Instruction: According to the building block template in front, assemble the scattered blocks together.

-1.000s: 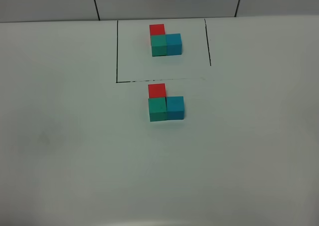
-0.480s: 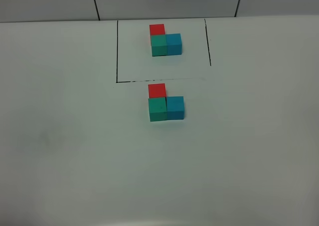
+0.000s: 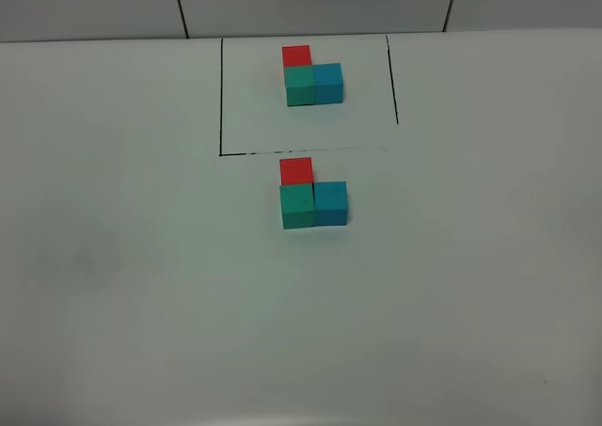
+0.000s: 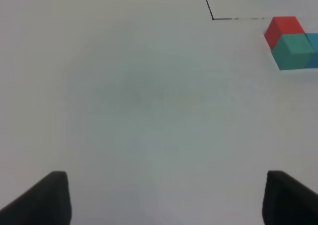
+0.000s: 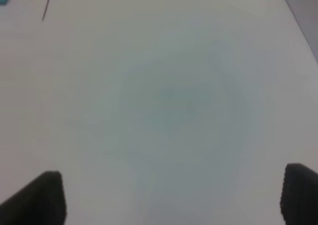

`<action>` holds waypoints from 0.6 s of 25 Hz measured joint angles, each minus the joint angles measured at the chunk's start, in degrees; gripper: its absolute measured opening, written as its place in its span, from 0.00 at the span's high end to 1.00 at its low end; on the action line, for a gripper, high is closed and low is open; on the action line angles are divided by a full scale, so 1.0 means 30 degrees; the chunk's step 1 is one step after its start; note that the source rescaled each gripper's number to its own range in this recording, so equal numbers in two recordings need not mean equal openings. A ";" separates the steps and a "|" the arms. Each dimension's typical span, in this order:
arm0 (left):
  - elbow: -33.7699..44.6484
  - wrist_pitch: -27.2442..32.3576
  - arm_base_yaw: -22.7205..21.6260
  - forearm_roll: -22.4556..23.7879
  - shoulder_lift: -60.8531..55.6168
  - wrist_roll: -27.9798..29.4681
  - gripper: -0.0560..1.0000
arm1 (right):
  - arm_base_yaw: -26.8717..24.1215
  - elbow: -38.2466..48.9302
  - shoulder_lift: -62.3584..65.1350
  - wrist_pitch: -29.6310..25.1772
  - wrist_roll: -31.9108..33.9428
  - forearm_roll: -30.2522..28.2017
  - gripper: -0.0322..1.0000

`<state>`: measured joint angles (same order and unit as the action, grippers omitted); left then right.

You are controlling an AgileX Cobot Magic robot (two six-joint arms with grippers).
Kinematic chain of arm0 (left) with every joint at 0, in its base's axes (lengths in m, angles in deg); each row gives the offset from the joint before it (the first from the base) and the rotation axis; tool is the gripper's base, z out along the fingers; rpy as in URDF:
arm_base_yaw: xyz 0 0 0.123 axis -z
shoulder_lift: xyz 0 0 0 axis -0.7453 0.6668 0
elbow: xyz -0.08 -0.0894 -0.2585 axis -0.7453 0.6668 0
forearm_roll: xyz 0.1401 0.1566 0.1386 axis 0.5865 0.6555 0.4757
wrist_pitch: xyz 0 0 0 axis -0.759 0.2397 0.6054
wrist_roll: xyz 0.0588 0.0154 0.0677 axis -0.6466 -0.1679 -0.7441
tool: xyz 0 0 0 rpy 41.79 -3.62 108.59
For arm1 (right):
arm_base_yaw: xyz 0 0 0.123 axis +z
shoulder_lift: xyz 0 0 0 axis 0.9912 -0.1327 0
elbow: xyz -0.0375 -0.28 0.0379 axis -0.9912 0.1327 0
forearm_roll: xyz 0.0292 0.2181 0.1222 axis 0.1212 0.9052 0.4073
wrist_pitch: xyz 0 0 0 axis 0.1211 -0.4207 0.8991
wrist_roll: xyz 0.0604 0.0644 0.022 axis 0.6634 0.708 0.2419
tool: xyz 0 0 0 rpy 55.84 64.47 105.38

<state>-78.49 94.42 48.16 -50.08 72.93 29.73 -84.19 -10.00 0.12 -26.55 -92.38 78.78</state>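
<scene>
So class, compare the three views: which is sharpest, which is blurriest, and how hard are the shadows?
Exterior high: sharpest, with even light and only faint shadows by the assembled blocks. Left wrist: fairly clear, red cube has crisp edges. Right wrist: blurriest and washed out, its outline soft.

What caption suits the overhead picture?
Assembled blocks mirror the framed template behind them on the white table.

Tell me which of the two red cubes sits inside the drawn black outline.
The farther red cube, at the back of the framed cluster. The nearer red cube lies just outside the black outline, joined to its own green and blue cubes.
</scene>
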 joint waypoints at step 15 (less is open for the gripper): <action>0.0000 0.0000 0.0000 0.0000 0.0000 0.0000 0.15 | 0.1294 0.0000 0.0062 0.0000 0.0134 -0.0037 0.17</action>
<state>-78.49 94.42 48.16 -50.08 72.93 29.73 -80.31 -10.00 0.31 -26.55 -91.98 78.67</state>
